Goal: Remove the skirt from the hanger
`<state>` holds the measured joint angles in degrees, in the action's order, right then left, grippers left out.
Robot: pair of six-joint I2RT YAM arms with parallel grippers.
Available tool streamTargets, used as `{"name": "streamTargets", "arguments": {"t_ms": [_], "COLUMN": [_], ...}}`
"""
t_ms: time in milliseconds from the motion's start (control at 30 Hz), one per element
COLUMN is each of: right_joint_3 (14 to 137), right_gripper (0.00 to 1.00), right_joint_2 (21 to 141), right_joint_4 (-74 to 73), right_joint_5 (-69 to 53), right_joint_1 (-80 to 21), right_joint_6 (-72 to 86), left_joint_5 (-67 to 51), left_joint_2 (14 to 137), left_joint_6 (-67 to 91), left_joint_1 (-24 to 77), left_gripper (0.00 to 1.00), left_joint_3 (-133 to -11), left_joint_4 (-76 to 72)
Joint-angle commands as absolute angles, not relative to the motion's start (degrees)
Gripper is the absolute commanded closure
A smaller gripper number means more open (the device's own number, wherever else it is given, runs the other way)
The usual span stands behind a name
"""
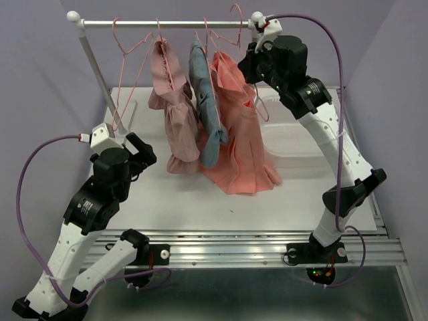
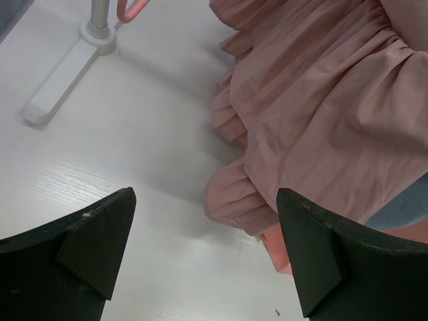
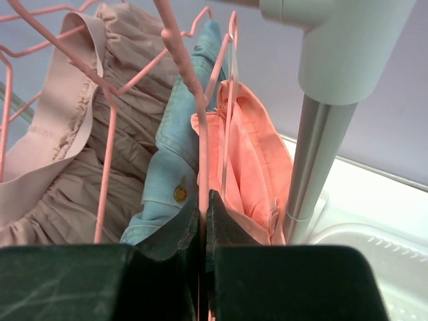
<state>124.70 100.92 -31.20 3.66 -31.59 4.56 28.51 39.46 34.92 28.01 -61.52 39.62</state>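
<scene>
Salmon-coral skirt (image 1: 242, 134) hangs on its hanger (image 3: 231, 100) at one o'clock, beside the denim garment (image 3: 170, 150). Right gripper (image 3: 202, 210) is pressed together on the wire of an empty pink hanger (image 3: 194, 114), right of the skirt; a pull would drag the wrong hanger. Left gripper (image 2: 205, 197), spread, hovers well up at eight o'clock, over the table (image 2: 134, 134).

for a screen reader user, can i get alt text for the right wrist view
The right gripper pinches a pink wire hanger, its fingers closed on the wire in front of a blue denim garment and the salmon skirt. A dusty-pink ruffled garment hangs at left, a grey rack post at right.
</scene>
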Motion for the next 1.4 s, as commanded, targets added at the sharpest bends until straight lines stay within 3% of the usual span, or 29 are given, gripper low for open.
{"name": "streamTargets", "arguments": {"t_ms": [0,267,767,1067,1367], "right_joint_3": [127.4,118.6,87.3,73.7,68.7], "right_gripper": [0.99,0.99,0.99,0.99,0.99], "right_joint_2": [95.0,88.3,63.0,46.8,41.3], "right_joint_4": [-20.7,-20.7,-22.1,-32.2,-47.8], "right_joint_5": [3.9,4.4,-3.6,-10.7,-12.9], "right_joint_1": [-32.1,-32.1,-32.1,-32.1,-32.1], "right_joint_6": [5.6,7.0,18.2,25.6,28.6], "left_joint_5": [28.6,26.5,10.5,-6.8,-9.6], "left_joint_2": [38.9,38.6,36.7,37.4,37.4], "left_joint_6": [33.8,33.4,29.3,27.2,30.2], "left_joint_1": [28.0,28.1,28.0,28.6,37.2], "left_gripper": [0.01,0.01,0.01,0.01,0.01], "left_joint_3": [-61.8,-61.9,-60.7,-56.1,-46.0], "left_joint_4": [37.3,36.7,30.4,23.7,17.9]}}
